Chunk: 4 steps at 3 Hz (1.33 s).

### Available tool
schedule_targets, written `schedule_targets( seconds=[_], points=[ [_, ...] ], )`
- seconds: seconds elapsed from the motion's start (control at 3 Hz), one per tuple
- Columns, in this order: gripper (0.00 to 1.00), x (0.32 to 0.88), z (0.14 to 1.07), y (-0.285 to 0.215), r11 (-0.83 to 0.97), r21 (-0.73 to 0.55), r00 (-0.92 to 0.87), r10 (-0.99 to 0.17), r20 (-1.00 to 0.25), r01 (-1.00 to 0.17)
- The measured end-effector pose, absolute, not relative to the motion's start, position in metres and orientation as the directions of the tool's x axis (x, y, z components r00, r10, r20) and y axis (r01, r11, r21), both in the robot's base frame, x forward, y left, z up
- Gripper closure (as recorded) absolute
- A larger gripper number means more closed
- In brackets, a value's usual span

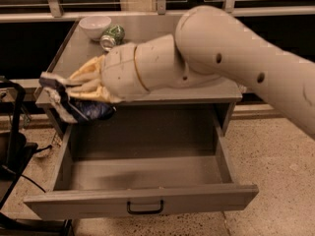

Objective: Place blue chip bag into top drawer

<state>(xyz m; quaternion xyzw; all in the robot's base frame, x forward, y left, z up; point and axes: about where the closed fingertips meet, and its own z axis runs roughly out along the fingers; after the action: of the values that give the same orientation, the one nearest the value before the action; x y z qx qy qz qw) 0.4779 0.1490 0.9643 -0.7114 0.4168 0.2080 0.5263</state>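
Blue chip bag [78,107] held in the pincer [74,86], whose pale fingers [86,75] are clamped on its crumpled upper part; the bag hangs off the front-left corner of the bench [147,33], above the left rear of the top drawer [142,198]. Drawer stands pulled fully out, its inside bare as far as can be seen, black handle [145,208] at centre of the front panel. Step in hand, by my reading: the carry from bench to drawer, pick done, release not yet made. The blue chip bag sits about over the drawer's left side wall, part of it seemingly outside that wall, so a drop here could catch the rim or spill to the floor. Next move calls for a shift rightward and toward the drawer front, then a lowering into the cavity before the fingers part. The bulky arm [221,58] reaches across the bench front from the right; it must clear the bench edge as it descends. Other things: white bowl [95,26] and green can [112,36] at the back left of the bench, well apart from the bag. Dark stand [15,127] just left of the cabinet, near the bag's side.
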Motion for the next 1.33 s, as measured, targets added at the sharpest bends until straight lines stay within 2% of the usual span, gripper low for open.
schedule_targets(
  seconds=[0.33,1.33],
  points=[
    [1.0,0.445,0.943,0.135,-0.038,-0.499,0.476,-0.374,-0.796,-0.866],
    [1.0,0.457,0.897,0.136,-0.096,-0.562,0.553,-0.372,-0.745,-0.821]
  ],
)
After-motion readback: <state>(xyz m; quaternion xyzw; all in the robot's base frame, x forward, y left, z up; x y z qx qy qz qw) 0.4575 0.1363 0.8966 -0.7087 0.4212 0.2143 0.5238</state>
